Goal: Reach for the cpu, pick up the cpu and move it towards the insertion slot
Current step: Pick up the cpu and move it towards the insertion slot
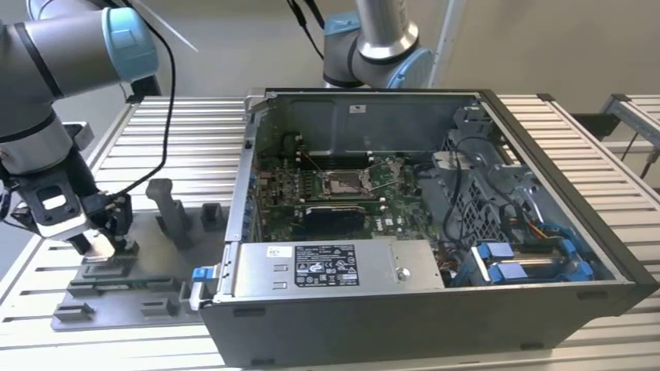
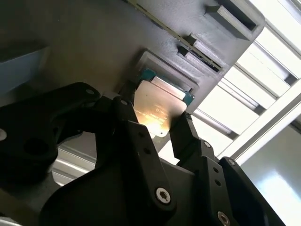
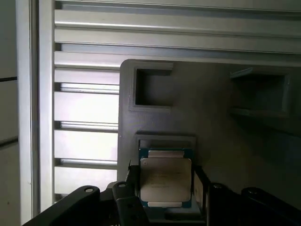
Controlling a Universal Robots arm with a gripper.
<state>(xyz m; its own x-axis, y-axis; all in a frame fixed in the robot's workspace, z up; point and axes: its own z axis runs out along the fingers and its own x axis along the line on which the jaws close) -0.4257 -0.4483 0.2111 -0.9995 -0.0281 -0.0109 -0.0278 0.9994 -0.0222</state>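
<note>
Our arm [image 1: 42,93] reaches steeply down at the exterior view's left, its gripper [image 1: 99,246] low over the grey tray [image 1: 134,286] on the slatted metal desk [image 1: 185,124]. In both wrist views we see the black fingers [image 3: 200,188] pinching the cpu [image 3: 165,182] by two opposite edges. The flat square chip has a dull silvery lid over a teal board and is held just above its shallow tray recess. The second wrist view adds the matte, ribbed texture of the tray's plastic. In the exterior view we find the insertion slot [image 1: 345,182], a metal-framed square with a dark centre. It lies on the green board inside the open computer case [image 1: 413,309], well apart from the gripper.
</note>
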